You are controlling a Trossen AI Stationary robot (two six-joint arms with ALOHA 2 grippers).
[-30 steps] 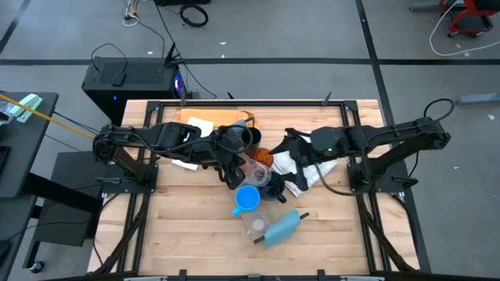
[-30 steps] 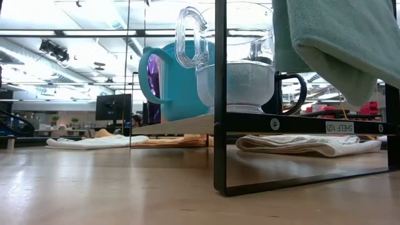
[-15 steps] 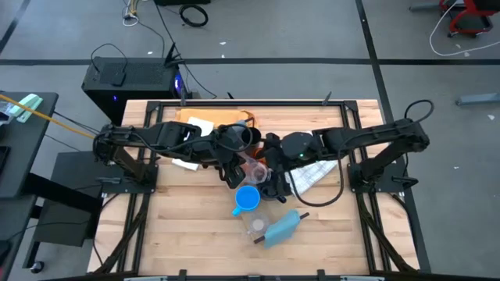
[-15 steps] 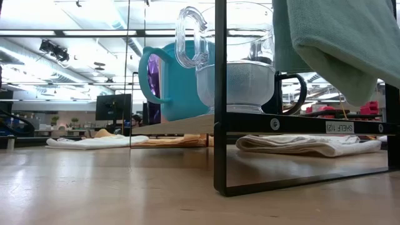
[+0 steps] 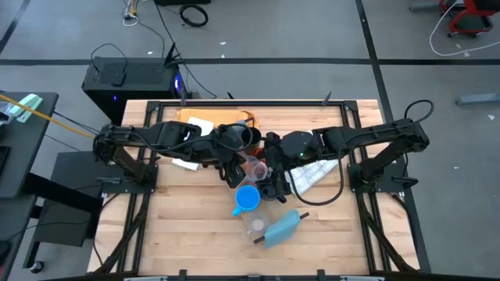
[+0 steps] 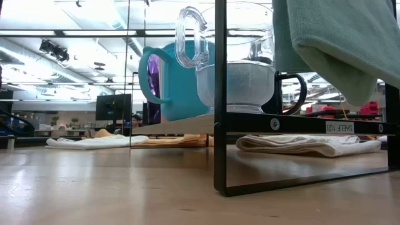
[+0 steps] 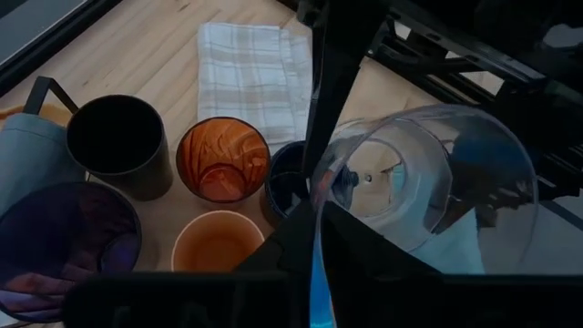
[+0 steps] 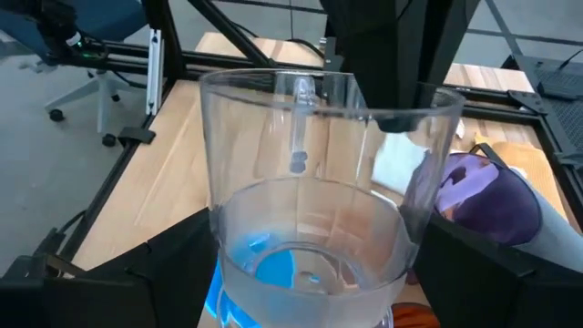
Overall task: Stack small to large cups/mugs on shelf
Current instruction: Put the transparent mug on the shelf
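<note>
Two pincers meet on one clear glass (image 7: 428, 173) above the middle of my table. My left pincer (image 7: 314, 205) is pressed nearly together on the wall of that glass at its rim, one finger inside and one outside, and holds it clear of the tabletop. My right pincer (image 8: 310, 273) is spread wide, with a dark finger (image 8: 173, 264) on either side of the lower part of the glass; I cannot tell whether those fingers touch it.

Seen from above, the glass (image 5: 251, 168) hangs between the two pincers, the left one (image 5: 234, 173) on one side and the right one (image 5: 269, 178) on the other. Just beside the glass stands a dark navy mug (image 7: 284, 187). A little farther from the glass are two orange cups (image 7: 222, 162), then a black cup (image 7: 118, 141) and a purple tumbler (image 7: 64, 241). Beyond the orange cups from the glass lies a white checked cloth (image 7: 250, 77).

Beneath the glass stands the shelf (image 6: 181, 125). On it sit a blue mug (image 6: 181, 81) and a glass cup with a handle (image 6: 234, 62), with a blue-grey cloth (image 6: 337, 44) draped over its end.
</note>
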